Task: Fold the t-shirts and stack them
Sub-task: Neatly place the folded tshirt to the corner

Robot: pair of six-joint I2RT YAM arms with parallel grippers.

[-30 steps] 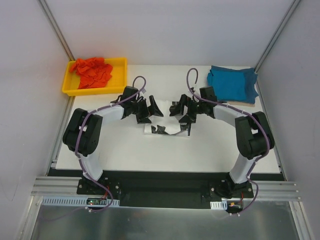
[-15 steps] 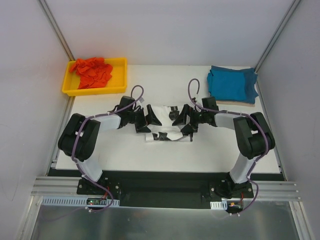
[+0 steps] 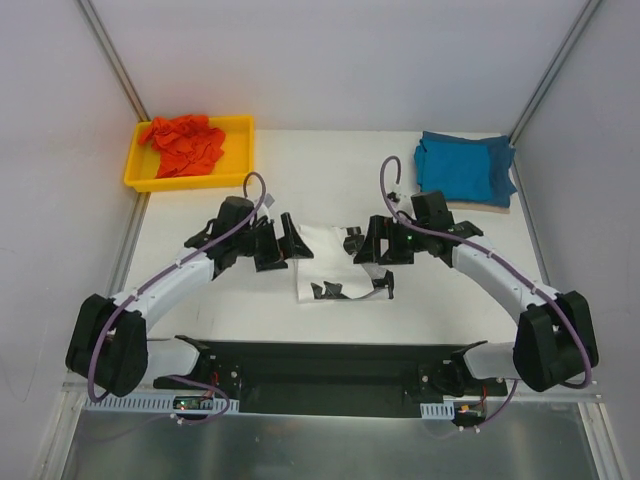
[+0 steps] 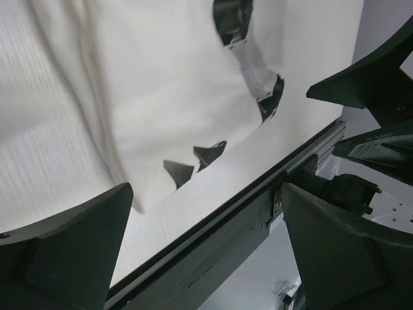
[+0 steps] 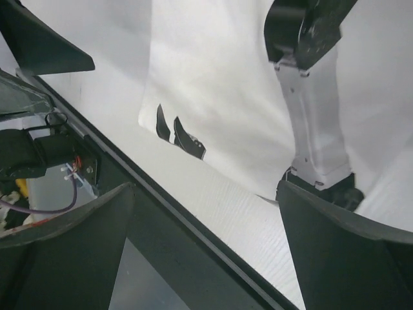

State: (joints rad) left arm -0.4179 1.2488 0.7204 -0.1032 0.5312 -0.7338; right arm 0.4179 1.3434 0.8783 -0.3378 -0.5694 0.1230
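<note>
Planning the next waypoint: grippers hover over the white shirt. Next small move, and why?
Probably lower the left gripper and right gripper onto the side edges of the white shirt and pinch: both stand open and empty, and it lies apart from the folded teal shirt.

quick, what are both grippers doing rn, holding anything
Left gripper: open, jaws wide apart, holding nothing.
Right gripper: open, jaws wide apart, holding nothing.
</note>
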